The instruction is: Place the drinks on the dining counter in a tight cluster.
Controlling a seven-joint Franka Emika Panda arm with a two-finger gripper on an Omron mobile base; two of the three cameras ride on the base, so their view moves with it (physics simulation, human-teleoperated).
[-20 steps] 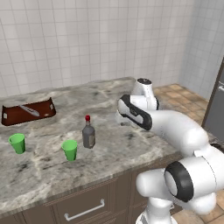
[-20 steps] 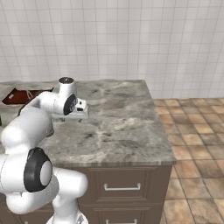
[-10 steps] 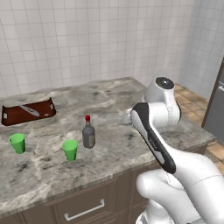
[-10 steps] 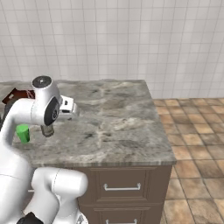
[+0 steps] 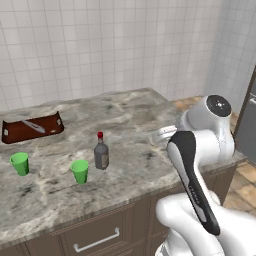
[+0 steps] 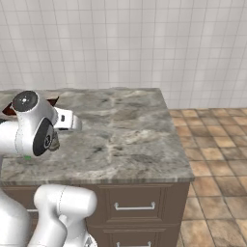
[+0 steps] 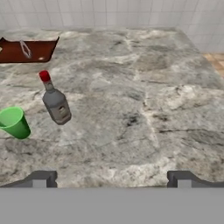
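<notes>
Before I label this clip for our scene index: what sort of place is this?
Most likely a home kitchen, rendered. A grey-beige marbled stone counter sits over dark brown drawers with silver handles, backed by white wall tiles. On it stand a small grey glass bottle with a red cap and green plastic cups.

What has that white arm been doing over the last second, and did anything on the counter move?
The arm pulled back from over the counter and folded up toward its base. Its gripper is open and holds nothing. The red-capped bottle, both green cups and the brown tray stayed put.
</notes>
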